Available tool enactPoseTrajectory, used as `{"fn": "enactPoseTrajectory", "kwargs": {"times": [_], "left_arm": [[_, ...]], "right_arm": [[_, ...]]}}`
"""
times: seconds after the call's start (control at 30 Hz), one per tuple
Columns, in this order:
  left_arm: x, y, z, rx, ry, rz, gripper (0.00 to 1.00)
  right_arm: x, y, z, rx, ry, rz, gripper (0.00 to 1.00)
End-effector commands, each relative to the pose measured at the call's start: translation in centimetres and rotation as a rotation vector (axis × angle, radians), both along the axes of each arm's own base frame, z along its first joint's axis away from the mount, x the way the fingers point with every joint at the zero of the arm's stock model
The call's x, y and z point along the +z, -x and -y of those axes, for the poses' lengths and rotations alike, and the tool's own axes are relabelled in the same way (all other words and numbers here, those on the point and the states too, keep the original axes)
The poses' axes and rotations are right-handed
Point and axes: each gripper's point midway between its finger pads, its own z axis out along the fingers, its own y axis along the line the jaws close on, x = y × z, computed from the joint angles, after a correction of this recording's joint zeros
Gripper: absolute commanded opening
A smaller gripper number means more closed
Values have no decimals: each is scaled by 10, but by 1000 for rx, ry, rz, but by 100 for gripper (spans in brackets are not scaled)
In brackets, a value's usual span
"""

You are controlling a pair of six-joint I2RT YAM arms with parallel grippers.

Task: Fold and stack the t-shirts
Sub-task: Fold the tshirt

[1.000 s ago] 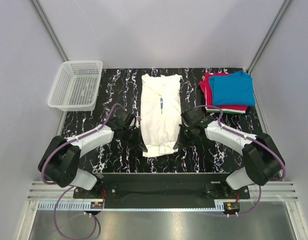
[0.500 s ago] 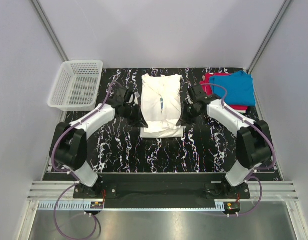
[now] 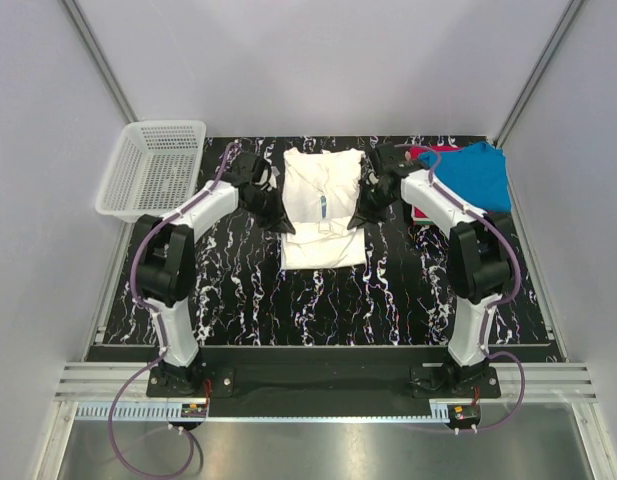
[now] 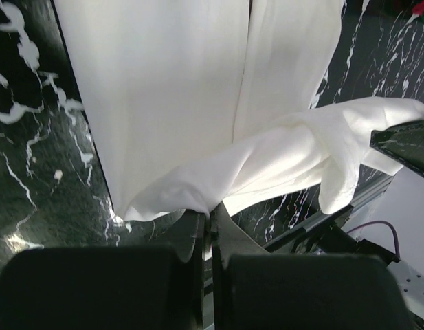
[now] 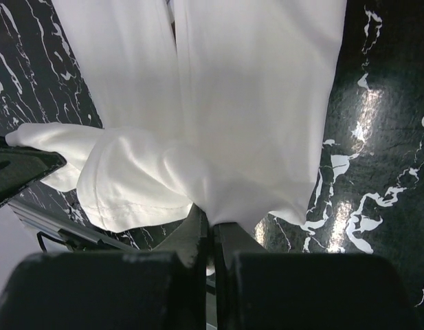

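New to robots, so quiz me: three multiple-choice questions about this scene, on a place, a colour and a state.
1. Where does the white plastic mesh basket stand? A centre; B far left; C far right.
2. What colour is the top folded cloth t-shirt at far right? A blue; B green; C yellow.
3. What do the left gripper and right gripper hold? A nothing; B the basket; C the white cloth t-shirt.
1 B: top view shows it far left. 2 A: its cloth is blue. 3 C: wrist views show white cloth pinched in each.
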Motion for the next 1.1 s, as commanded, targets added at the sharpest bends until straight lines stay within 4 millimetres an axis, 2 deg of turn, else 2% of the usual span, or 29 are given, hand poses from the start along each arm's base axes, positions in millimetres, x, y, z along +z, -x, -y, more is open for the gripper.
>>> {"fn": "enactPoseTrajectory", "kwargs": {"times": [0.0, 0.13, 0.23, 0.6, 0.9, 1.07], "left_arm": [[2, -26, -6, 1, -18, 30, 0], [-10, -34, -6, -13, -22, 15, 0], [-16, -38, -7, -16, -22, 1, 0], [-32, -50, -8, -21, -26, -19, 0], [-39, -64, -5, -38, -21, -21, 0], [-34, -72, -5, -42, -12, -5, 0]], "right_arm": [[3, -17, 7, 10, 13, 3, 0], [-5, -23, 7, 4, 9, -15, 0], [-19, -24, 6, 5, 13, -49, 0], [-48, -29, 5, 3, 35, -100, 0], [-44, -45, 10, -25, 46, -69, 0], [-36, -55, 14, -46, 38, -43, 0]]}}
